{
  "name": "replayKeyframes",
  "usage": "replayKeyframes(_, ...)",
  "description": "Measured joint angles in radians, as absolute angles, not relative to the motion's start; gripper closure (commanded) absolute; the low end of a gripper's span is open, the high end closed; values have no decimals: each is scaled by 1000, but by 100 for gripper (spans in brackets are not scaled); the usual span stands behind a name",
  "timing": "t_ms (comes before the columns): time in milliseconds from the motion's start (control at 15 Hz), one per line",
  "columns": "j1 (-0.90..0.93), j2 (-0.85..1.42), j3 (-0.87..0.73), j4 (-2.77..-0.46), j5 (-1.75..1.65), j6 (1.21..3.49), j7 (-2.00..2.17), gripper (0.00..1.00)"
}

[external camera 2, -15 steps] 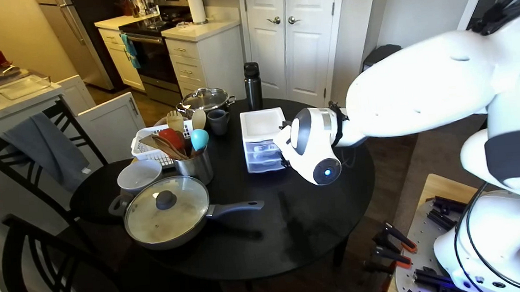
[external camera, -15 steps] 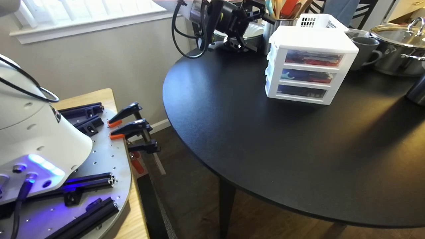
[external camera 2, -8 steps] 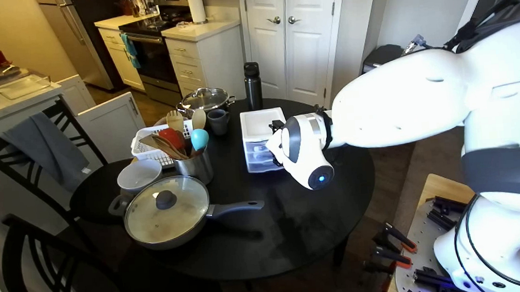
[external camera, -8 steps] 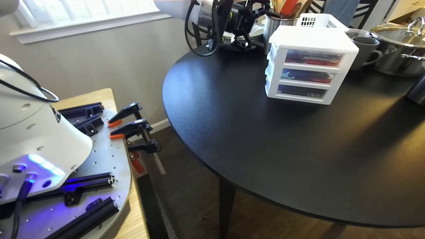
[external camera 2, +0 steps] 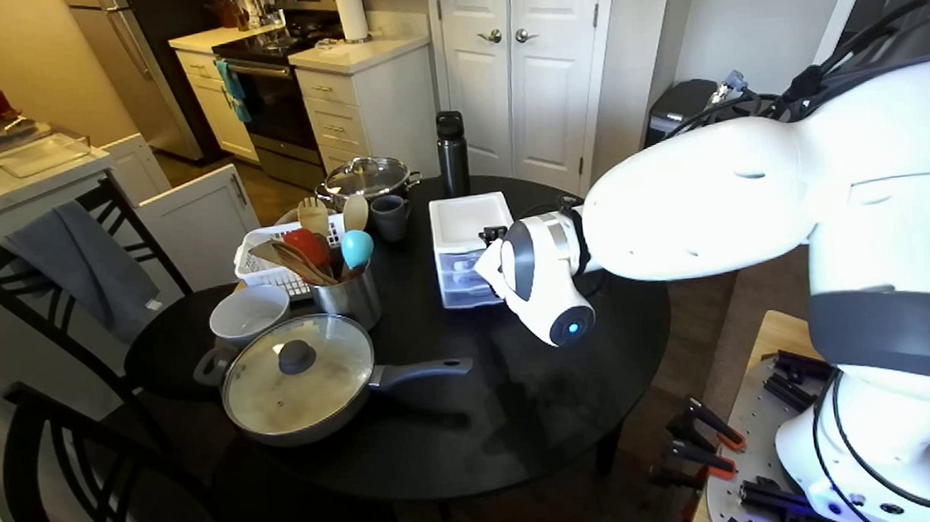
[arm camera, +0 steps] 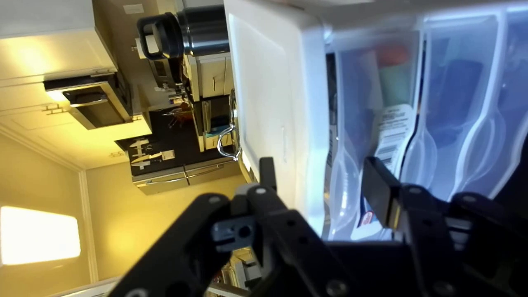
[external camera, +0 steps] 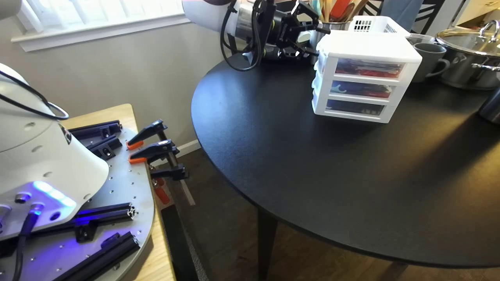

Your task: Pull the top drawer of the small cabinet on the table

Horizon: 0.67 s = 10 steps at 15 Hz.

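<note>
The small white cabinet (external camera: 375, 45) stands on the black round table (external camera: 312, 175); it also shows in an exterior view (external camera 2: 470, 219). Its top drawer (external camera: 369, 69) looks shut, with reddish contents showing through the clear side. In the wrist view the clear front of the top drawer (arm camera: 359, 82) faces me, with its bulging handle (arm camera: 345, 194) between my fingers. My gripper (arm camera: 321, 181) is open and empty: one finger lies toward the cabinet's lid, the other toward the drawer's lower edge. In an exterior view the gripper (external camera: 320, 42) is close to the drawer fronts; contact cannot be told.
A utensil canister (external camera 2: 349, 299), a lidded pan (external camera 2: 300, 382) and a white basket (external camera 2: 301, 286) stand on one side of the cabinet. A grey mug (external camera: 427, 58), a lidded steel pot (external camera: 465, 62) and a dark bottle (external camera 2: 452, 154) stand behind it.
My gripper has moved closer to the cabinet and tilted so that its fingers point at the drawer fronts. The upper arm has come lower and forward. The cabinet and drawers have not moved.
</note>
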State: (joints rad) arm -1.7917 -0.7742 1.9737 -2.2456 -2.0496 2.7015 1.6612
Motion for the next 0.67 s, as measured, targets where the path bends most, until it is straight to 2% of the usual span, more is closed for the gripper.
replayKeyframes(267, -1791, -774, 1980, -2246, -2050, 2702, 1661, 97)
replayKeyframes(400, -1792, -776, 1988, -2248, -2050, 2703, 1661, 100)
replayKeyframes(667, -1790, -776, 1995, -2249, -2050, 2703, 1661, 98)
